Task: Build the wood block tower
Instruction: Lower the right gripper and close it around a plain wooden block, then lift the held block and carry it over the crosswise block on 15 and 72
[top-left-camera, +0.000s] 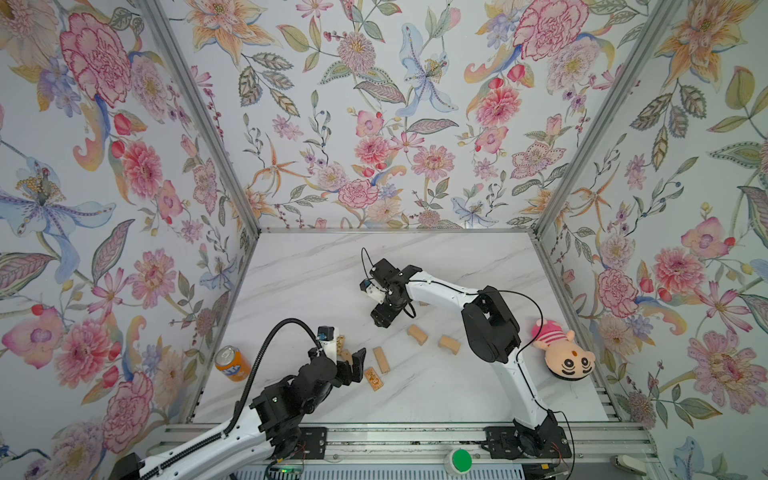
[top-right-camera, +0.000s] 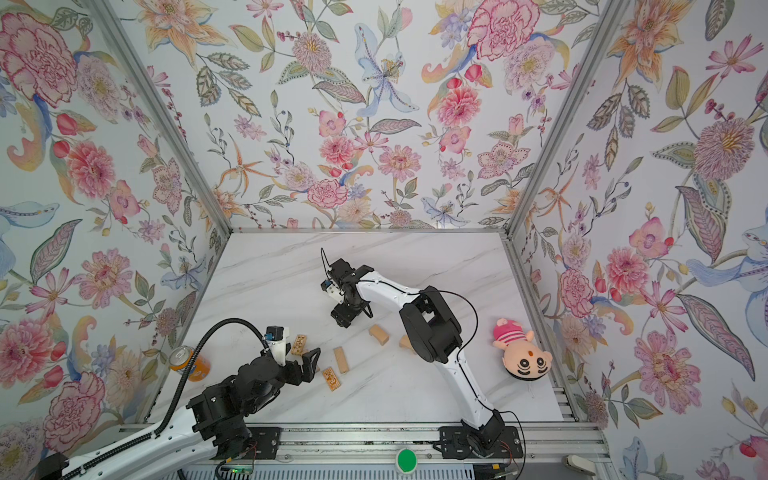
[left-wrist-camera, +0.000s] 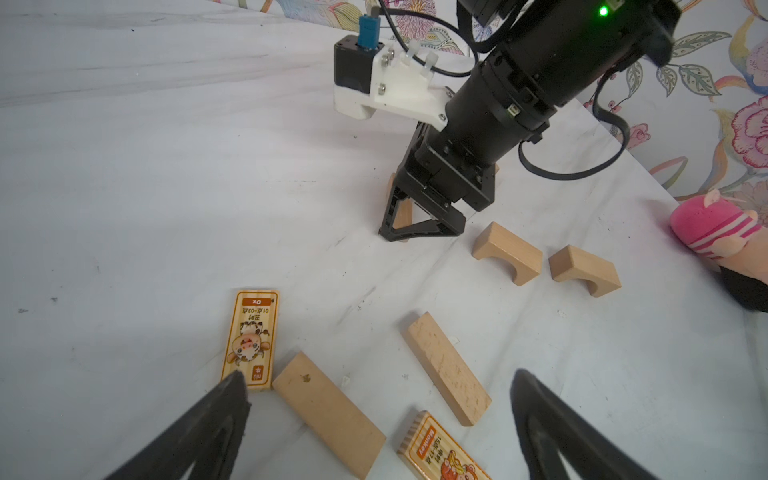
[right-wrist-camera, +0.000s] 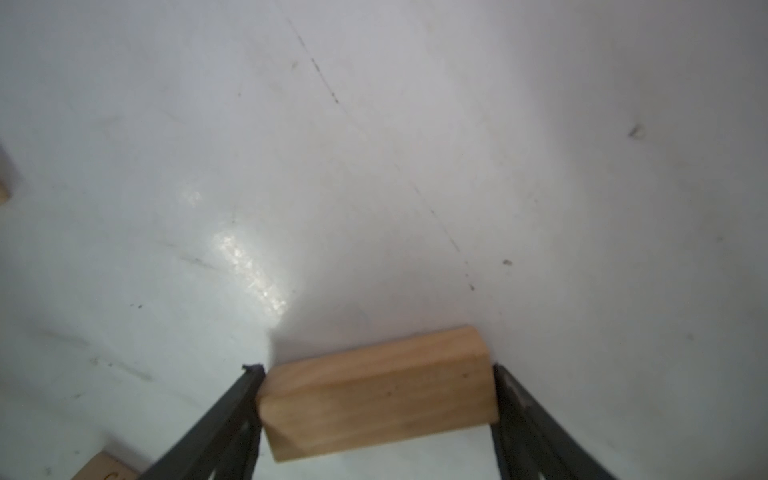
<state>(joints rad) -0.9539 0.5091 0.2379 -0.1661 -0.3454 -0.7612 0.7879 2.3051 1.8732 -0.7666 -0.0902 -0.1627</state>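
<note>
Clamps one plain wood block (right-wrist-camera: 378, 395) end to end between right gripper (right-wrist-camera: 376, 368) fingers, resting on the table (right-wrist-camera: 374, 166). Holds left gripper (left-wrist-camera: 380, 374) spread wide over loose wood blocks (left-wrist-camera: 328, 411) lying flat.

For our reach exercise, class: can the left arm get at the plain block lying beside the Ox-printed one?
Probably yes: the left gripper hangs open over that plain block, with nothing on it. The Ox-printed block sits close at one corner and might get nudged.
</note>
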